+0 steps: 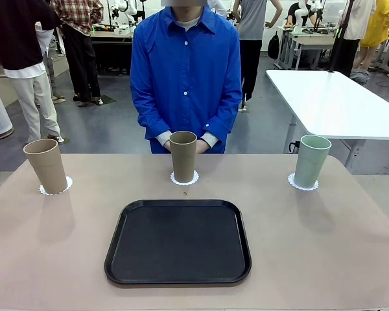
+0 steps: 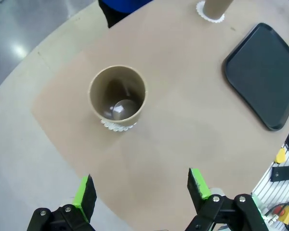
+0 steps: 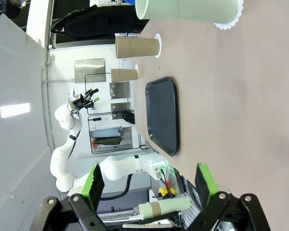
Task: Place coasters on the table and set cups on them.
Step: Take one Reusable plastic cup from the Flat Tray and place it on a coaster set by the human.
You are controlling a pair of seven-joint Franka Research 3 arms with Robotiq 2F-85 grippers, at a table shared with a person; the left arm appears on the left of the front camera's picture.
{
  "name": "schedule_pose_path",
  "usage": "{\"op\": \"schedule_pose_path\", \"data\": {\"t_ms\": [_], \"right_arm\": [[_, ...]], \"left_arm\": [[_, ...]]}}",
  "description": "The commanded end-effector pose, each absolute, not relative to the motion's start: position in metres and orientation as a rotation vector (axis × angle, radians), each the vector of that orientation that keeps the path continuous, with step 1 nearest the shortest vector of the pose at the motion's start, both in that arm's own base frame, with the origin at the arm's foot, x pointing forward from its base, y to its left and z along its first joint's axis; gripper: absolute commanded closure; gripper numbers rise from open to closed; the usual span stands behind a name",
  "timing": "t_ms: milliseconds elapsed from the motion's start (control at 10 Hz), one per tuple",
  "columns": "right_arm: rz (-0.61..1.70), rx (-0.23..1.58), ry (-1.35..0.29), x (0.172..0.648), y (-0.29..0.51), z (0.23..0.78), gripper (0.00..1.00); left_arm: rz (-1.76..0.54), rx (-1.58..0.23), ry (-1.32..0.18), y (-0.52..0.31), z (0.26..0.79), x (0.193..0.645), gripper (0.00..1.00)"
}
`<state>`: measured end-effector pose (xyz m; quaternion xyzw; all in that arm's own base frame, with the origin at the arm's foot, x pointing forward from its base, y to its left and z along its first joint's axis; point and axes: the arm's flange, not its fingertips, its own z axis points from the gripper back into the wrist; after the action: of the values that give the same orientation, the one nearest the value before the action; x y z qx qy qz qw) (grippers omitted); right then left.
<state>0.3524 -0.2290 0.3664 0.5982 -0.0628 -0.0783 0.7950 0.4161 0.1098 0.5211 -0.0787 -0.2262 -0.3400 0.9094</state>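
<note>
Left claw [image 2: 139, 190] agape at frame bottom with tan cup [image 2: 117, 98] on coaster [image 2: 116, 126] above centre-left; right claw [image 3: 149, 185] agape, mint cup [image 3: 188, 9] at top edge.

Bright, even overhead light; soft shadows, wrist views perhaps slightly warped.
</note>
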Motion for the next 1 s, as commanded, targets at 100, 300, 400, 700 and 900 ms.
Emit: {"op": "schedule_pose_path", "data": {"t_ms": [100,300,400,700,900], "right_arm": [[-0.166,1.292,-0.136,0.3517,-0.2293,0.3674,0.0],[-0.166,1.292,-0.136,0.3517,-0.2293,0.3674,0.0],[-0.166,1.292,-0.136,0.3517,-0.2293,0.3674,0.0],[-0.166,1.292,-0.136,0.3517,-0.2293,0.3674,0.0],[-0.166,1.292,-0.136,0.3517,-0.2293,0.3674,0.0]], "left_arm": [[-0.701,-0.122,-0.433,0.0933,0.5046,0.4208,0.0],[-0.725,-0.161,-0.447,0.0957,0.5077,0.4192,0.0],[-0.725,-0.161,-0.447,0.0957,0.5077,0.4192,0.0],[-0.725,-0.161,-0.447,0.0957,0.5077,0.4192,0.0],[-0.725,-0.161,-0.447,0.0957,0.5077,0.4192,0.0]]}}
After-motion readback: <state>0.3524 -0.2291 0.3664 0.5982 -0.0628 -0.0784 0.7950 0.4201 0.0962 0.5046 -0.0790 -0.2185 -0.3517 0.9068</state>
